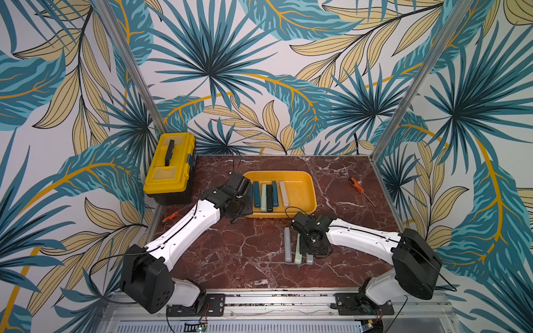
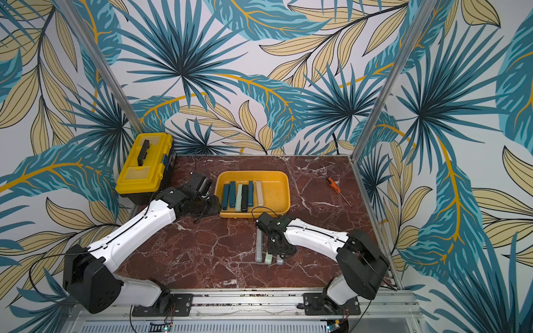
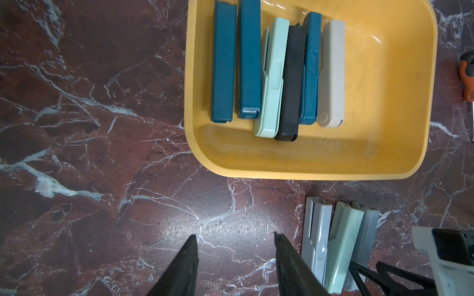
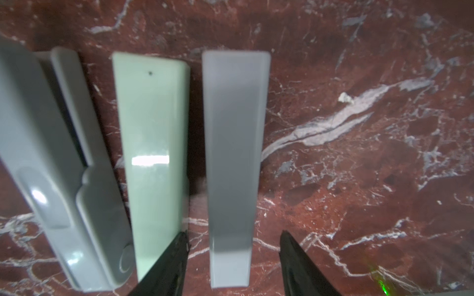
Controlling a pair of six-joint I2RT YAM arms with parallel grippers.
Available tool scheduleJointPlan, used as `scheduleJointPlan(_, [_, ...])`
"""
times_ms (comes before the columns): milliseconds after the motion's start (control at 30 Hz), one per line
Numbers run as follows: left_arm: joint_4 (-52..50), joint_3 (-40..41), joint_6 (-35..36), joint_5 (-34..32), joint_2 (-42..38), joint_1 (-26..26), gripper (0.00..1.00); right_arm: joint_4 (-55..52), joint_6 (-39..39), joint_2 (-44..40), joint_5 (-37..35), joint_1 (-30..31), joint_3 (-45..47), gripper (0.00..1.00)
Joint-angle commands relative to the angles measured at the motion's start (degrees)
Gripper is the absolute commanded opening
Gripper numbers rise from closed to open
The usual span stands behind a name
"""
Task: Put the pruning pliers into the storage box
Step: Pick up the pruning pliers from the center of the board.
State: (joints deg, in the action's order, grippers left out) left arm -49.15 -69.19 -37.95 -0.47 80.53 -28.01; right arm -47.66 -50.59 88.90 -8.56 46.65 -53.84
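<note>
6 pliers (image 3: 277,77) are sitting in the yellow tray (image 3: 384,159), and 3 more pliers (image 4: 151,153) lie side by side on the table (image 3: 102,128) near it. Right gripper (image 4: 233,233) is spread around the grey one (image 4: 234,128), not squeezing. Left gripper (image 3: 234,235) is spread too, holding nothing.

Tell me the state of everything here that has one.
Storage box: upright, holding six pliers.
Three pliers on the table: lying side by side, not yet boxed.
Left gripper: open, empty.
Right gripper: open, straddling a grey plier, not gripping.
Toolbox: lid closed.
</note>
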Motion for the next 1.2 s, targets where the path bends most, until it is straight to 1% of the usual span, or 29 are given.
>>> scheduleJointPlan(0, [-1.0,0.3,-0.3,-1.2,-1.2,0.3,0.51,1.5,1.1,1.5,-0.8,-0.2,1.1,0.59])
scheduleJointPlan(33, [-1.1,0.2,-0.3,-1.3,-1.2,0.3,0.51,2.1,1.3,1.7,-0.7,-2.1,1.4,0.59])
scheduleJointPlan(100, [-1.4,-0.1,-0.3,-1.5,-1.1,0.3,0.5,3.5,2.1,2.1,-0.2,-3.0,2.0,0.58])
scheduleJointPlan(367, [-1.9,-0.4,-0.5,-1.5,-0.9,0.3,0.5,7.7,4.5,6.1,1.6,-4.2,2.0,0.53])
scheduleJointPlan(433, [-2.7,-0.6,-0.4,-1.7,-1.1,0.3,0.51,8.5,4.5,7.1,2.6,-4.3,2.4,0.47])
scheduleJointPlan(567, [-3.8,-0.7,-0.2,-2.4,-2.2,0.3,0.51,10.6,4.1,7.0,3.8,-4.3,4.2,0.39])
scheduleJointPlan(700, [-4.2,-0.7,-0.5,-2.5,-2.5,0.3,0.51,8.0,4.6,5.2,2.8,-4.4,3.3,0.29])
scheduleJointPlan(767, [-4.1,-0.7,-0.6,-2.5,-2.3,0.3,0.51,5.8,5.2,3.4,1.6,-4.4,2.2,0.27])
scheduleJointPlan(833, [-3.9,-0.7,-0.7,-2.5,-2.1,0.3,0.51,3.0,5.9,1.9,0.6,-4.4,0.5,0.27])
scheduleJointPlan(900, [-3.5,-0.6,-0.8,-2.3,-1.9,0.3,0.51,0.6,6.4,0.3,-0.4,-4.3,-1.1,0.23])
scheduleJointPlan(1033, [-3.0,-0.2,-0.9,-2.0,-1.8,0.3,0.51,-3.6,7.4,-2.7,-2.2,-4.4,-4.6,0.23])
scheduleJointPlan(1167, [-2.7,0.0,-0.9,-2.0,-1.8,0.3,0.51,-8.6,9.3,-3.7,-3.4,-4.4,-10.4,0.23])
